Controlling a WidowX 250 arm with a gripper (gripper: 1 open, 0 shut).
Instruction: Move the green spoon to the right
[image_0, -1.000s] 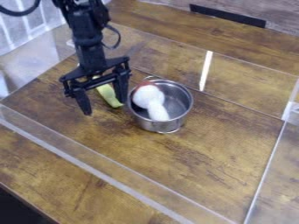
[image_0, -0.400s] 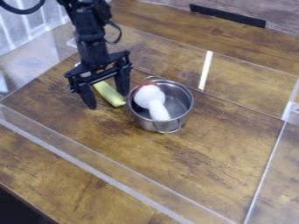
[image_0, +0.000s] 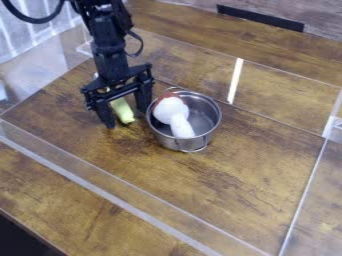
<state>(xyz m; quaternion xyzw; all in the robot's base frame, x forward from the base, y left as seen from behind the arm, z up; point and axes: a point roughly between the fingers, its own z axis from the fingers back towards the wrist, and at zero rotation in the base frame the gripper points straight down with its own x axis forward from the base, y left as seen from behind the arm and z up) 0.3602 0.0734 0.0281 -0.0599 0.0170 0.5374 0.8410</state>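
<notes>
Now the hand (image_0: 122, 106), fingers spread wide, straddles the spoon (image_0: 126, 108) lying on the surface (image_0: 201, 190) left of centre, just beside the bowl (image_0: 183, 120).

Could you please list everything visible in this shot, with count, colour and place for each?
green spoon: one, yellow-green handle, lying on the table just left of the bowl, between the open gripper's fingers; its head is hidden.
steel bowl: one, silver, upright near the middle of the table.
white object: one, white, rounded, resting inside the bowl at its left side.
clear panels: transparent walls, fencing the work area.
table: one, brown wood planks, under everything.
dark strip: one, black, at the far edge.
gripper: one, black, pointing down with jaws open over the spoon; whether it touches the spoon cannot be told.
</notes>
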